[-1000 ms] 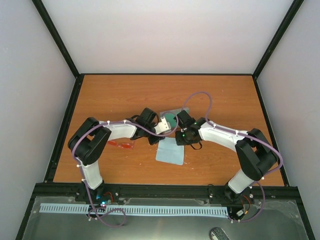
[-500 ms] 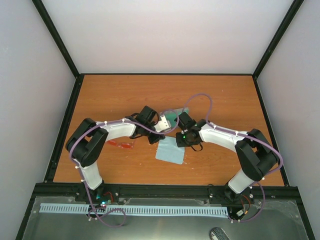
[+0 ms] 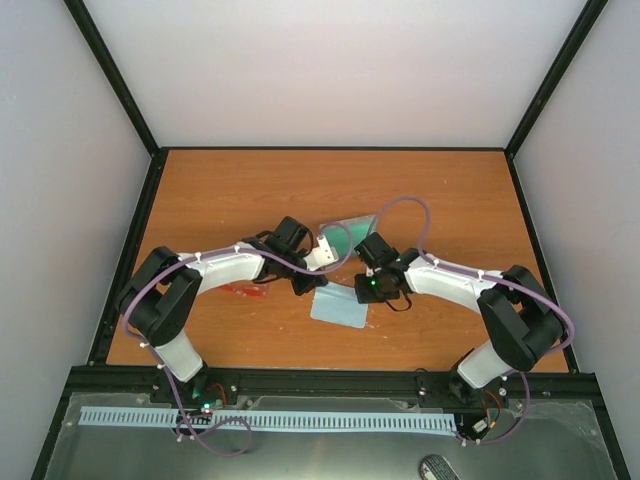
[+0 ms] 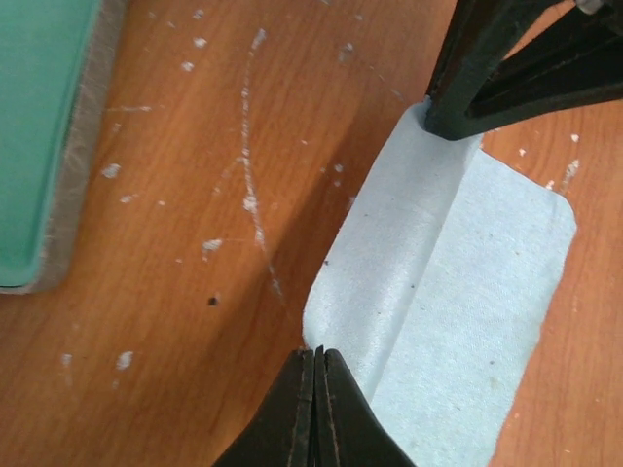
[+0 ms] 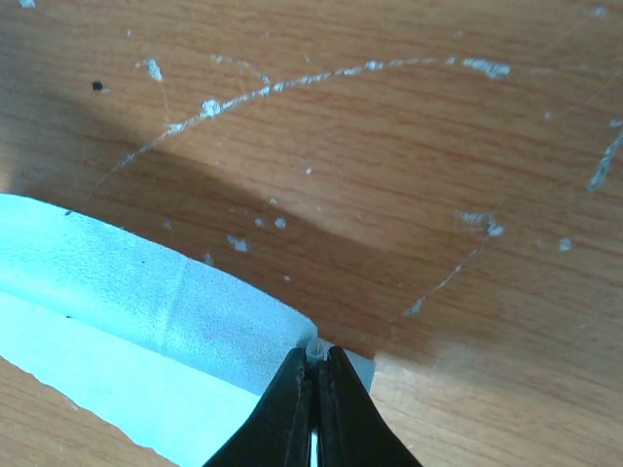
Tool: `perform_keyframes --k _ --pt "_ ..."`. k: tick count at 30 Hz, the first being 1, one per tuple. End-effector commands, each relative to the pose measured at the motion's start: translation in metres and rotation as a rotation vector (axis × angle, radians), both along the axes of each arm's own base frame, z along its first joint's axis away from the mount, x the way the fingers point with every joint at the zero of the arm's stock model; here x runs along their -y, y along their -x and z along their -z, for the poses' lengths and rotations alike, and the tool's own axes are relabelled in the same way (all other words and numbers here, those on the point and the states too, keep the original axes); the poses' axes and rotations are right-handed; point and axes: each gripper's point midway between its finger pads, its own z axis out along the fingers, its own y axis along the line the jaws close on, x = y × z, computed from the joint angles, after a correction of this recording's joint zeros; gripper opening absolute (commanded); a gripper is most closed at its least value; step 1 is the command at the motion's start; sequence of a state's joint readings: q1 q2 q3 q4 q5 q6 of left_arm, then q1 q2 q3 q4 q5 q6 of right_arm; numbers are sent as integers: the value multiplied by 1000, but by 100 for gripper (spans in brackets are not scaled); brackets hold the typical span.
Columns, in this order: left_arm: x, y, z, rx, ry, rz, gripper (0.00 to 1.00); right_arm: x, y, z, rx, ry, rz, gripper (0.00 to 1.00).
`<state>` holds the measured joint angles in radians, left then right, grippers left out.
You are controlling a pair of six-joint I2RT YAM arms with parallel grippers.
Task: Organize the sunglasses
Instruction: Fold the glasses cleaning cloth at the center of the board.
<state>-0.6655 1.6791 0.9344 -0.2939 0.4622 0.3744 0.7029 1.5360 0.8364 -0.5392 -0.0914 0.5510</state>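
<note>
The left tool point(image 4: 314, 379) is closed, pinching one corner of the light blue cloth point(image 4: 458, 292) at the bottom centre of its wrist view. The right tool point(image 5: 315, 375) is clamped shut on another corner of the same cloth. A fold runs along the cloth. At the upper left of the left wrist view, the grey case point(image 4: 39, 146) lies open on the tabletop point(image 4: 214, 146), and its green lining and grey edge show. The sunglasses point(image 3: 245, 290) lie outside the case, left of centre in the top view, partly under the left arm.
</note>
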Motion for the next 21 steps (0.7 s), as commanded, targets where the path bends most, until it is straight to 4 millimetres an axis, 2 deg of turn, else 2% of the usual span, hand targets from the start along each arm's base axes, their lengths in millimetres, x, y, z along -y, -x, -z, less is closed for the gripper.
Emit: perform_keyframes --k 1,12,21 --pt "5 18 -5 -28 16 29 0 -10 7 -5 3 -62 -17 3" --pt "1 39 -1 -64 7 57 0 -18 24 3 -42 -104 -54 7" --pt "-2 47 1 -82 1 68 0 -14 31 5 -45 -121 -45 14"
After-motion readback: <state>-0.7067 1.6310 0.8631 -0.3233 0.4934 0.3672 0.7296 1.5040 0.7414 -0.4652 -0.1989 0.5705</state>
